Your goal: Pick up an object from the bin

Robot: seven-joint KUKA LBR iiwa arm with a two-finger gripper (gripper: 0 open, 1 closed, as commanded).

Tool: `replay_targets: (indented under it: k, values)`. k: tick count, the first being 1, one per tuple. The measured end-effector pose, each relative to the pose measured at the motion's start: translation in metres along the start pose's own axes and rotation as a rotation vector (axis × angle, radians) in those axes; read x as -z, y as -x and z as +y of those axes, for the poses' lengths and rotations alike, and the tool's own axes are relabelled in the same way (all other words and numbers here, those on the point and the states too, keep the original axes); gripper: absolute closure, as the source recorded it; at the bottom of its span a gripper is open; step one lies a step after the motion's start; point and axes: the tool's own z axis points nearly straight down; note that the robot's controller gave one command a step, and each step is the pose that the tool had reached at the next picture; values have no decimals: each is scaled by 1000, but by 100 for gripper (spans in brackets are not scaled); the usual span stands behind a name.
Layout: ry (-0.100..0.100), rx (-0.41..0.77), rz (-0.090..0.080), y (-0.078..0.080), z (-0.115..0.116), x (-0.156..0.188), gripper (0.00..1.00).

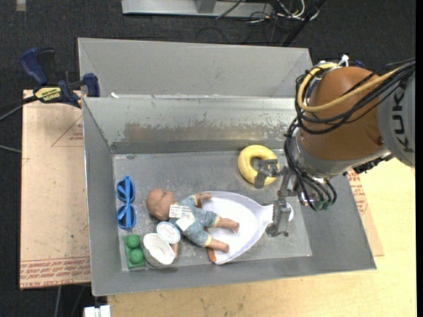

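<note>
Hand [273, 200] spread, grasping nothing, between yellow ring [249, 158] and white scoop [248, 220] carrying a doll [193, 220]. Blue sunglasses [125, 202] lie far left on grey bin [198, 121] floor.

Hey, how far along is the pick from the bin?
Nothing is picked yet: the doll, white scoop, yellow ring and the rest all lie in the bin. In hand: the gripper is low at the right side, open, between ring and scoop handle. Left: grasp and lift.

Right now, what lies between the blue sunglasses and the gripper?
In the camera view, a doll lies between the blue sunglasses and the gripper, partly on a white dish.
</note>
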Motion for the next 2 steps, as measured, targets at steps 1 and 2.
replay_targets:
  k: [1, 2]
  values:
    - [0, 0, -8, 2, 0, 4, 0]
    - [0, 73, -12, 5, -10, -37, 0]
